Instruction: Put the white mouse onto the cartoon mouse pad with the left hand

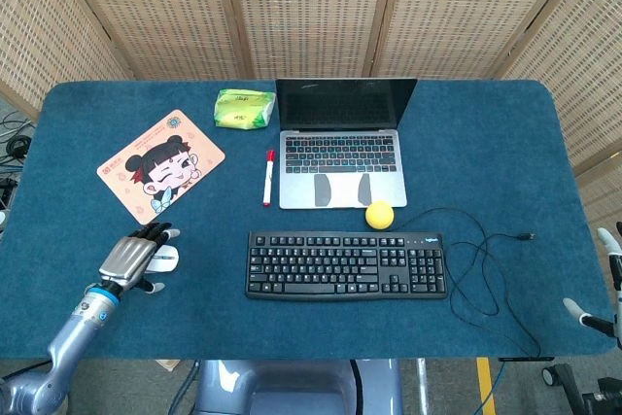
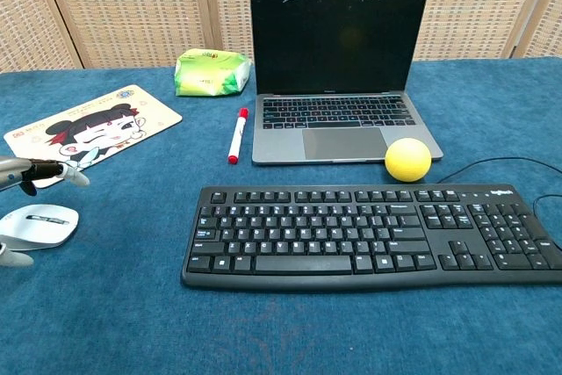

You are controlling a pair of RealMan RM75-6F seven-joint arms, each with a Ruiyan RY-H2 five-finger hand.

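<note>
My left hand [image 1: 129, 258] reaches in low over the small white computer mouse [image 2: 38, 223], fingers spread and empty, hiding part of it from above. It lies on blue cloth, just short of the cartoon-girl mouse pad [image 1: 160, 164]. My right hand [image 1: 604, 291] is cut off; it is held open.

1. The table [image 1: 486, 133] wears a deep blue cloth, matt and slightly napped.
2. The white mouse [image 2: 37, 223] looks like smooth plastic with a soft sheen.
3. The left hand [image 1: 128, 259] has a silvery metallic back and dark fingers [image 1: 155, 233].
4. The cartoon mouse pad [image 1: 160, 164] is flat, printed, low-gloss.
5. The laptop [image 2: 338, 76] is brushed grey metal with a glossy dark screen.
6. The keyboard [image 2: 369, 236] is matt black plastic.
7. The woven screens [image 1: 311, 7] behind look like coarse cane in wooden frames.
</note>
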